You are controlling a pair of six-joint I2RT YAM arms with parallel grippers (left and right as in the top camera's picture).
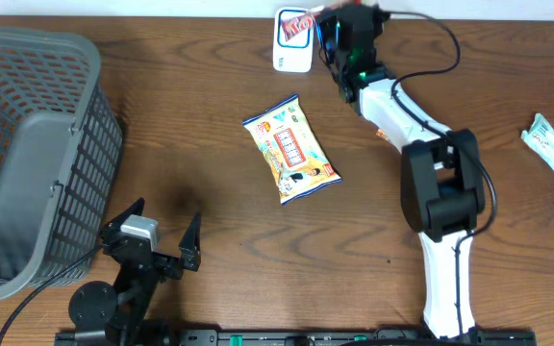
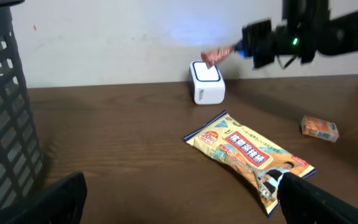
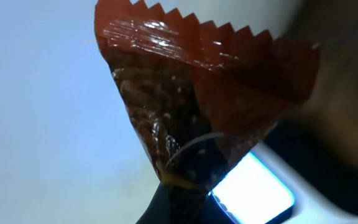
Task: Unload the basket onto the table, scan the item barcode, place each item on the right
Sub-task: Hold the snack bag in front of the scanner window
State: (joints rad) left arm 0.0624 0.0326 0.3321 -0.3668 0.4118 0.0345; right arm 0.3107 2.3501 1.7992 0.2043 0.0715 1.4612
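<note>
My right gripper [image 1: 327, 29] is shut on a red snack packet [image 1: 298, 27] with a zigzag edge and holds it just above the white scanner [image 1: 291, 53] at the table's far edge. In the right wrist view the packet [image 3: 197, 81] fills the frame, with the scanner's lit window [image 3: 253, 193] right below it. From the left wrist view, the packet [image 2: 219, 55] hangs over the scanner [image 2: 207, 84] in a blue glow. My left gripper [image 1: 160, 231] stands open and empty at the near left, far from both.
A yellow snack bag [image 1: 291, 149] lies flat mid-table. The grey mesh basket [image 1: 27, 154] fills the left side. Two teal packs [image 1: 551, 142] lie at the right edge. A small orange box [image 2: 320, 128] sits to the right of the yellow bag.
</note>
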